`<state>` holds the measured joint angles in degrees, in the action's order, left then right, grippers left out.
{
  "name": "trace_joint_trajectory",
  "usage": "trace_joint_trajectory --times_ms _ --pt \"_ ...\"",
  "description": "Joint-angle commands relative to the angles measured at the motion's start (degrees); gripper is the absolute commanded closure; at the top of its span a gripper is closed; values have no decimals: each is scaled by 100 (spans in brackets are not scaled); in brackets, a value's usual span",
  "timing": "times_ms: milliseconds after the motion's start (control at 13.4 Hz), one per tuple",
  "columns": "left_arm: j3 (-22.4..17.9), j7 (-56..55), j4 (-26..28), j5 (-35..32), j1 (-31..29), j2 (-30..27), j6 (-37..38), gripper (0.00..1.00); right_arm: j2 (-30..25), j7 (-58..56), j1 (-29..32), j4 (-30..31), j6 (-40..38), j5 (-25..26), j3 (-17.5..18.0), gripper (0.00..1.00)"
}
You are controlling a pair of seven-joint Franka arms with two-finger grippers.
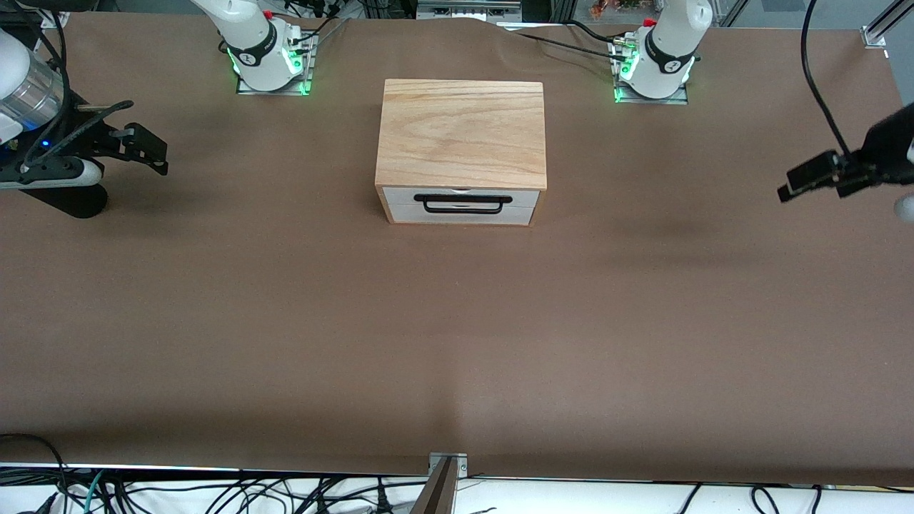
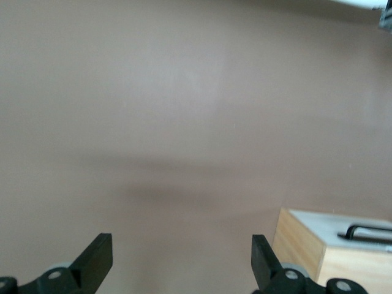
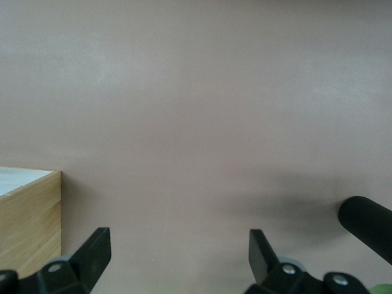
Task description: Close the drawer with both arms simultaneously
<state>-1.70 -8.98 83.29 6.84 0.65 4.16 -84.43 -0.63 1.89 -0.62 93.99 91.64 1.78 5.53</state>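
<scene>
Light oak box (image 1: 462, 132) at the middle of the brown worktop (image 1: 457, 321), between the two arm bases and a little nearer the front camera than they are. Drawer (image 1: 460, 206) set in the box's front face, white panel turned toward the front camera, black wire bar handle (image 1: 463, 203) lying across it. Panel seemingly flush with the box's front frame, no wooden tray showing; from above, hard to tell if a sliver remains out.

Left hand (image 1: 810, 176) up over bare worktop at the left arm's end, well apart from the box. Fingers (image 2: 98, 258) spread wide in the left wrist view, nothing between them, only brown surface below. A corner of the box and part of the white panel (image 2: 334, 225) with its handle also caught in that view.

Right hand (image 1: 146, 148) up over bare worktop at the right arm's end, likewise well apart from the box. Fingers (image 3: 95, 248) spread wide in the right wrist view, gripping nothing. One wooden side of the box (image 3: 27, 223) at the edge of that view, plus a black ribbed cylinder (image 3: 367, 226) at another edge, identity unclear.

Neither hand touching drawer, handle or box.
</scene>
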Motion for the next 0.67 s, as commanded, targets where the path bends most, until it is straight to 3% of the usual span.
trace_joint_trajectory --times_ms 0,224,599 --pt "47 220 1046 -217 -20 -591 -196 0 45 22 142 -161 -146 -99 115 0" --pt "38 652 1242 -323 154 -689 -302 0 62 21 142 -152 -155 -99 107 0" --pt "91 661 1102 -455 243 -443 -267 0 54 30 142 -135 -155 -99 115 0"
